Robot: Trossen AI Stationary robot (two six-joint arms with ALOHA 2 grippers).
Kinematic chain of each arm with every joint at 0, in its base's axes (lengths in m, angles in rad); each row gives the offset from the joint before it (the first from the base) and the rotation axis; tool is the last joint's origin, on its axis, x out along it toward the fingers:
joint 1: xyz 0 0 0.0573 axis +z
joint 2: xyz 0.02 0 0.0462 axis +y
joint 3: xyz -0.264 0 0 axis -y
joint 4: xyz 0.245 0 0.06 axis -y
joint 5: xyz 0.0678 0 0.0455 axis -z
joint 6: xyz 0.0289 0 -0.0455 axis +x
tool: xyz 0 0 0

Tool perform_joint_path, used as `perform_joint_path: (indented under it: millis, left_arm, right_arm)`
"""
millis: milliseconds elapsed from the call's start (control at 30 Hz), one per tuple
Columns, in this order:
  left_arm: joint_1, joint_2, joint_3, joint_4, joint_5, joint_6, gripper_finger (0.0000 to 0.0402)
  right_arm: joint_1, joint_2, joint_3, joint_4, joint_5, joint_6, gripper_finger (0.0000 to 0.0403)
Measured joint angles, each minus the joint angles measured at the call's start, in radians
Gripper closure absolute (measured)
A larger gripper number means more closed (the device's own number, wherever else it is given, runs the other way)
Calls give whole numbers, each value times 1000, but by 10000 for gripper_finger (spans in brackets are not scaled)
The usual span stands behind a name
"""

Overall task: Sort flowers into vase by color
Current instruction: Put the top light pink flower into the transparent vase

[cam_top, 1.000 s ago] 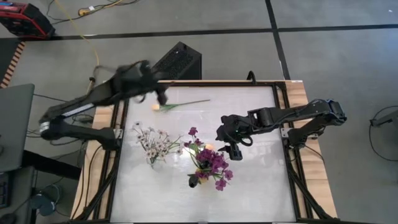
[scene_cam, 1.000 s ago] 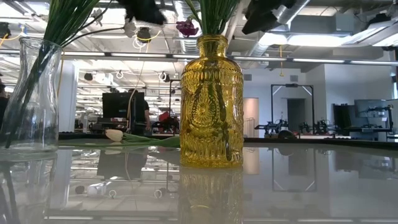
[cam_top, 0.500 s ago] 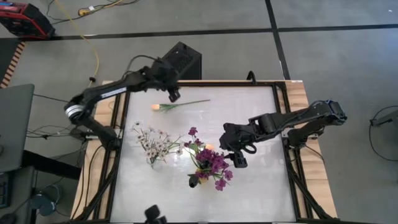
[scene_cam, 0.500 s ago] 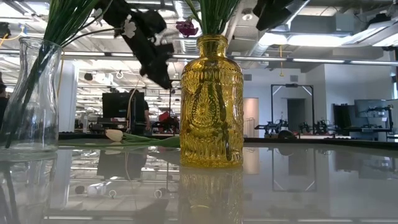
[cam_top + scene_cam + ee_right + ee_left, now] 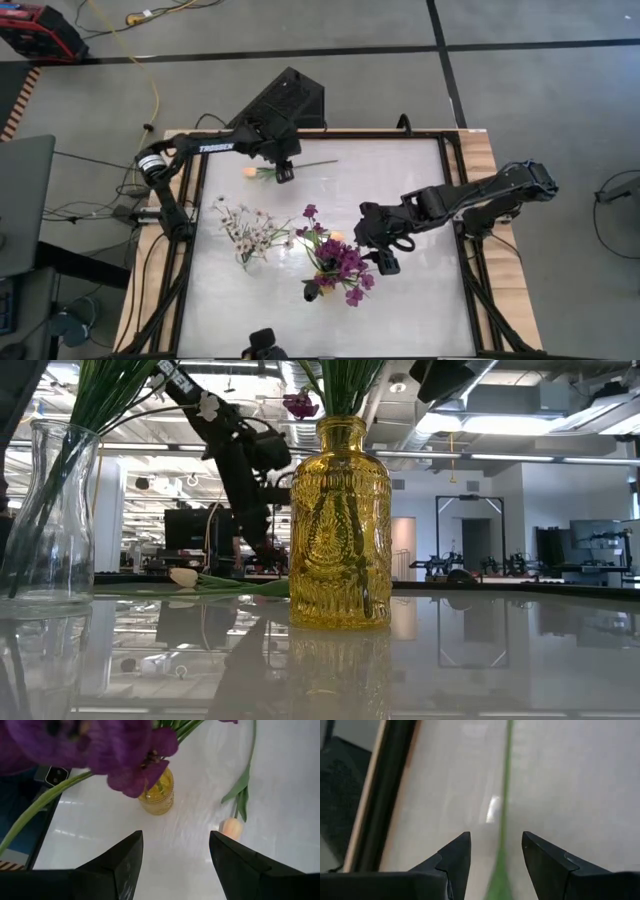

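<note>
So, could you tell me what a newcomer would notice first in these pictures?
Probably the yellow glass vase of purple flowers at mid-table, with the right claw open beside the blooms. Next, the left claw, open, straddling the green stem of a cream-peach tulip lying near the table's far edge.

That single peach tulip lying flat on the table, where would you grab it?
On the thin green stem of the peach tulip, from straight above, not the soft bloom. It lies flat, so open fingers can straddle it, as the left gripper does now. The right gripper waits by the yellow vase.
</note>
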Motion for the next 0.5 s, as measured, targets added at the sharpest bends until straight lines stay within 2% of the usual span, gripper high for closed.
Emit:
perform_joint_path:
  millis: [167, 500]
  left_arm:
    - [5, 64, 0, 2, -38, 32, 235]
    - [9, 132, 2, 4, -36, 45, 243]
  right_arm:
    - [0, 0, 0, 1, 2, 0, 148]
    - [0, 0, 0, 0, 2, -2, 148]
